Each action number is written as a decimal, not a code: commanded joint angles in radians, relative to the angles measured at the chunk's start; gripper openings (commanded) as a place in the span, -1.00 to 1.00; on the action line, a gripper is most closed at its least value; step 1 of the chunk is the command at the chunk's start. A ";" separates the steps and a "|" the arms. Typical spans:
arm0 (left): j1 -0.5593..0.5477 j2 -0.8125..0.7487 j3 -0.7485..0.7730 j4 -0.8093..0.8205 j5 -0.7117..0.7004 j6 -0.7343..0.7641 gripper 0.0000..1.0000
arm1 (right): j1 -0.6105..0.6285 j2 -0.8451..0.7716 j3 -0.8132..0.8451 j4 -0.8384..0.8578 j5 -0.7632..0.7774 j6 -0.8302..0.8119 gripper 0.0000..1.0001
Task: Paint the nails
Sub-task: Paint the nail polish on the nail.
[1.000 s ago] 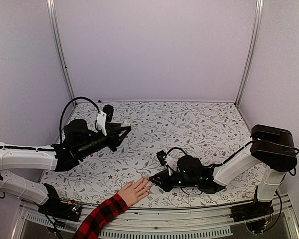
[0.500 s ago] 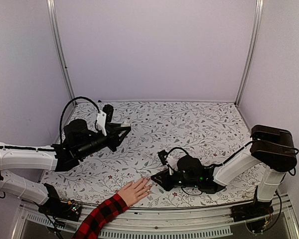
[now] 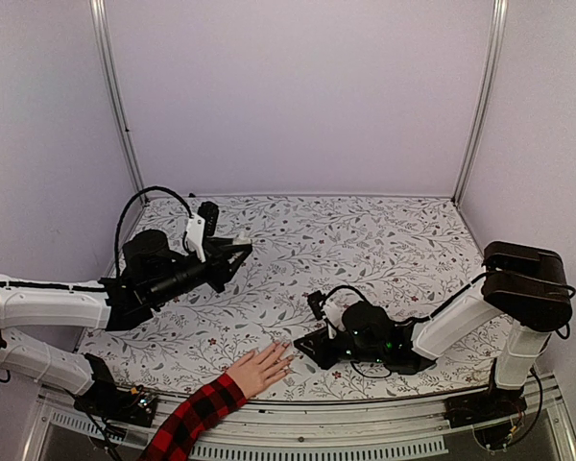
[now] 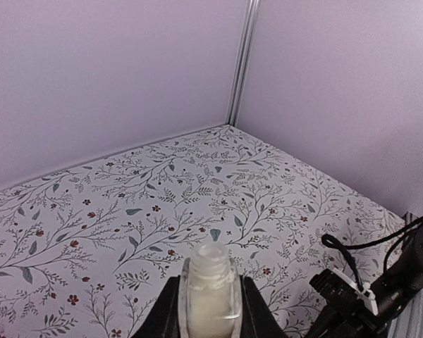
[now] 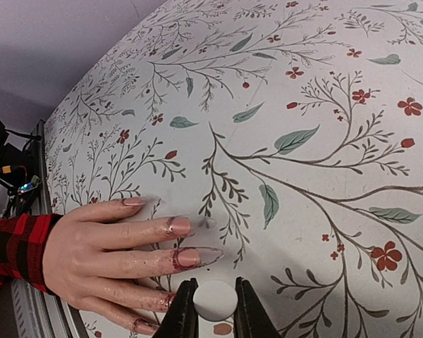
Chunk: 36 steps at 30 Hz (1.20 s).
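Lying flat at the table's (image 3: 365,240) near edge: hand (image 5: 99,246), nails (image 5: 180,226) glossy. Right gripper (image 5: 215,310): fingers clamped on white cap (image 5: 215,301), just beside the fingertips. Left gripper (image 4: 210,313): fingers clamped on uncapped bottle (image 4: 210,292), well apart from the hand.

Top camera overlooks the whole table (image 3: 384,240) from behind; right wrist hovers close over the nails (image 5: 180,226), near edge; left wrist faces far-right corner.
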 commanded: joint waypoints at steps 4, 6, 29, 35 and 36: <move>0.006 0.002 0.026 0.030 0.006 0.011 -1.00 | 0.002 -0.031 -0.019 -0.009 0.032 0.009 -1.00; 0.007 0.002 0.026 0.030 0.006 0.011 -1.00 | 0.002 -0.035 -0.022 -0.008 0.034 0.010 -1.00; 0.006 0.004 0.032 0.025 0.008 0.011 -1.00 | 0.014 -0.052 -0.019 0.061 -0.026 -0.034 -1.00; 0.007 0.003 0.029 0.025 0.006 0.011 -1.00 | 0.014 -0.028 -0.002 0.063 -0.037 -0.034 -1.00; 0.007 0.003 0.030 0.027 0.006 0.011 -1.00 | 0.014 -0.023 0.001 0.063 -0.036 -0.034 -1.00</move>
